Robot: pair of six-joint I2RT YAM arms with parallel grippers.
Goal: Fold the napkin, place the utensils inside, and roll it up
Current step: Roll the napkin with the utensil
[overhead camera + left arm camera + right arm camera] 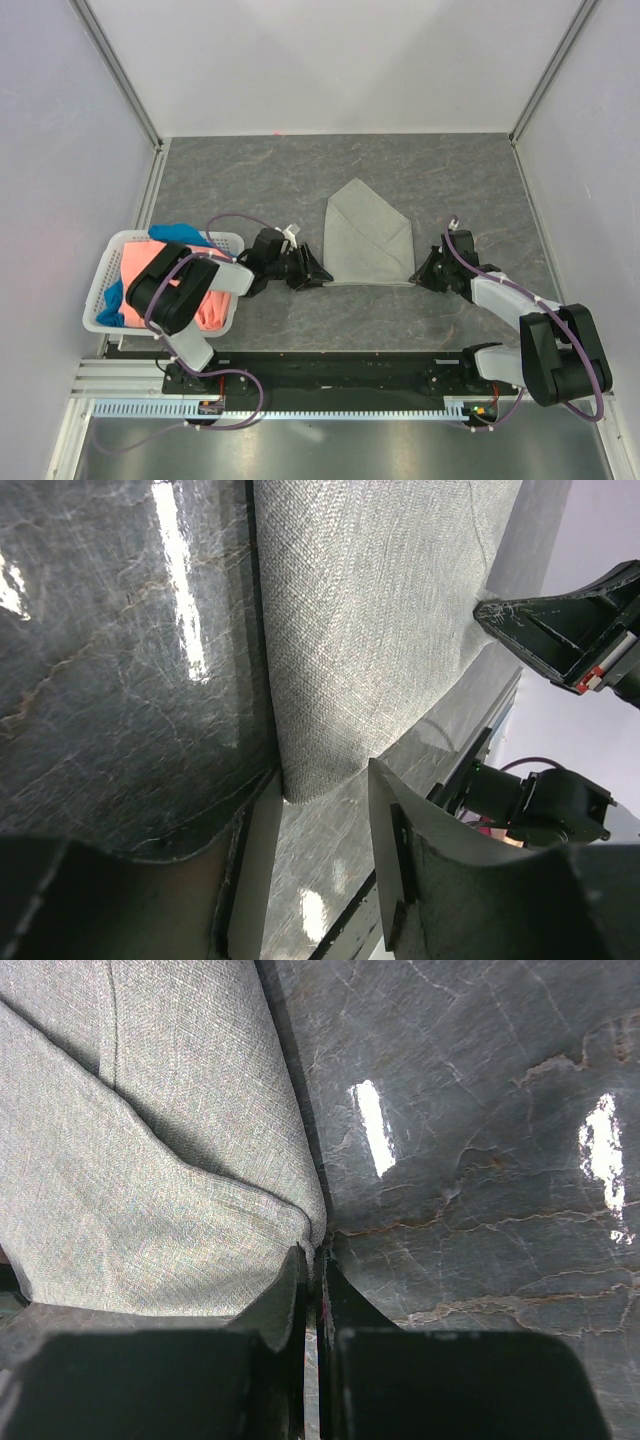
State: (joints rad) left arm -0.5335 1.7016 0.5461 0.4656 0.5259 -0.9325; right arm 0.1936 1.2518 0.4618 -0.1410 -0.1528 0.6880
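The light grey napkin [368, 235] lies folded into a pointed shape in the middle of the dark table. My left gripper [318, 273] is open at its near-left corner. In the left wrist view that corner of the napkin [380, 610] reaches just between the tips of my left gripper [325, 790]. My right gripper [420, 272] is at the near-right corner. In the right wrist view my right gripper [313, 1257] is shut on the very corner of the napkin [130, 1160]. The utensils are out of view.
A white basket [100, 290] holding a coral-orange cloth [140, 265] and a blue cloth [180, 234] stands at the left edge, beside my left arm. White walls close the table at the back and sides. The black base rail [330, 370] runs along the near edge.
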